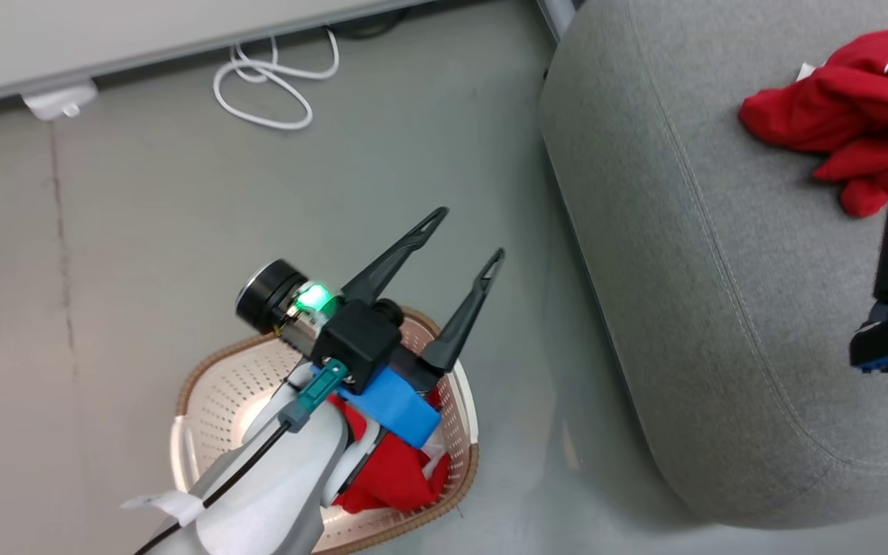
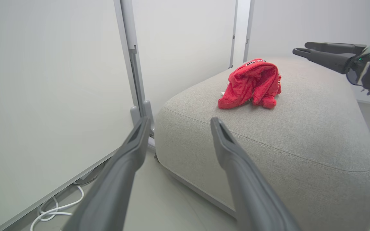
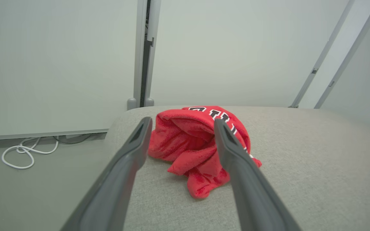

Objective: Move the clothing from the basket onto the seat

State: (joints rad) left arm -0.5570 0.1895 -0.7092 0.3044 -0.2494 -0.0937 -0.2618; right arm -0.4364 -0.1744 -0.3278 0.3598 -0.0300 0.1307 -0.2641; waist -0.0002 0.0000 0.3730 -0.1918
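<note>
Head view has my left pincer (image 1: 469, 233) hanging above the basket (image 1: 205, 370), its two dark fingers spread wide with nothing between them, tips pointing up and to the right toward the seat (image 1: 683, 270). The basket stands on the grey floor (image 1: 182, 231) just beside the seat's rounded corner, and a heap of red clothing (image 1: 394, 470) lies inside it, partly hidden under my pale forearm and the blue wrist block. A second red garment (image 1: 837, 108) lies crumpled on top of the seat, near the far right edge of that view, with white lettering showing on one fold, though I cannot read it. My right pincer (image 3: 182, 121) hovers over the seat close to that garment. In the right wrist view its fingers stand well apart and empty, framing the red folds without touching them. The left wrist view looks across the seat's corner to the same garment, which rests clear of the edge, and it also catches my right pincer coming in from the upper right above the cushion. A white cable (image 1: 267, 85) lies looped on the floor by the pale wall panel, well apart from the basket.
</note>
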